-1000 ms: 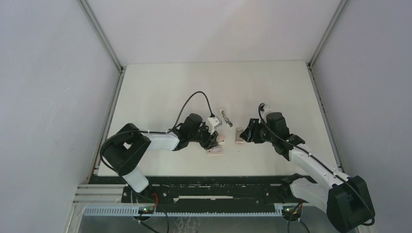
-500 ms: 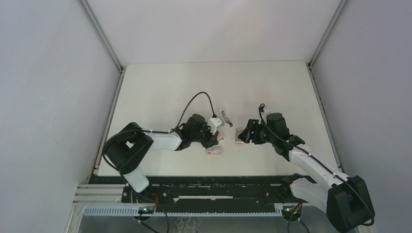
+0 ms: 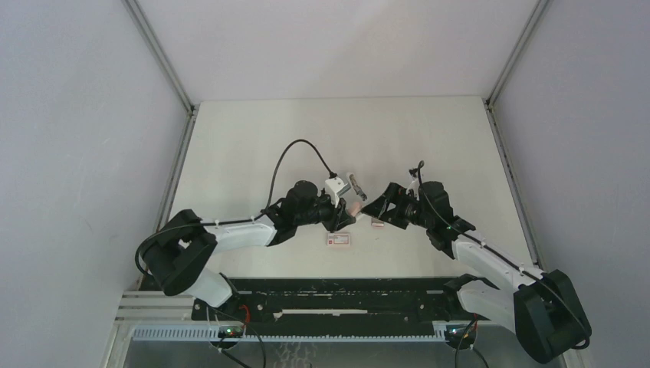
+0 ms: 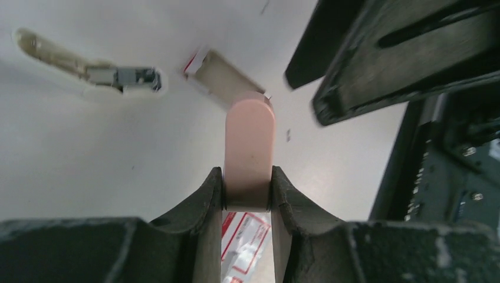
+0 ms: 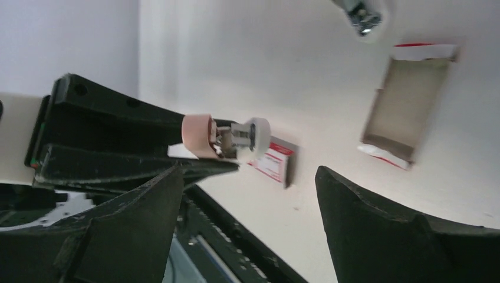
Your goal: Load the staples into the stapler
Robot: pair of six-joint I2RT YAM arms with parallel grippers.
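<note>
My left gripper (image 3: 343,215) is shut on a small pink stapler (image 3: 354,207) and holds it off the table; in the left wrist view (image 4: 247,177) the pink bar (image 4: 249,147) sits tight between both fingers. The right wrist view shows the stapler (image 5: 200,135) with metal parts and a white round end. The staples (image 5: 401,109), a flat grey-tan rectangle in a red-and-white-edged tray, lie on the table just beyond it (image 4: 227,79). My right gripper (image 3: 377,211) is open wide and empty (image 5: 249,171), facing the stapler and above the staples, which are mostly hidden from above.
A little white box with a red label (image 3: 339,240) lies near the front edge, below the left gripper (image 5: 274,159). A small grey metal piece (image 3: 354,184) lies behind the stapler (image 4: 94,71). The black front rail (image 3: 329,285) runs close by.
My left gripper has lifted the pink stapler and carried it right and back. My right gripper has swung left over the staples and tilted to face the stapler, still open.
</note>
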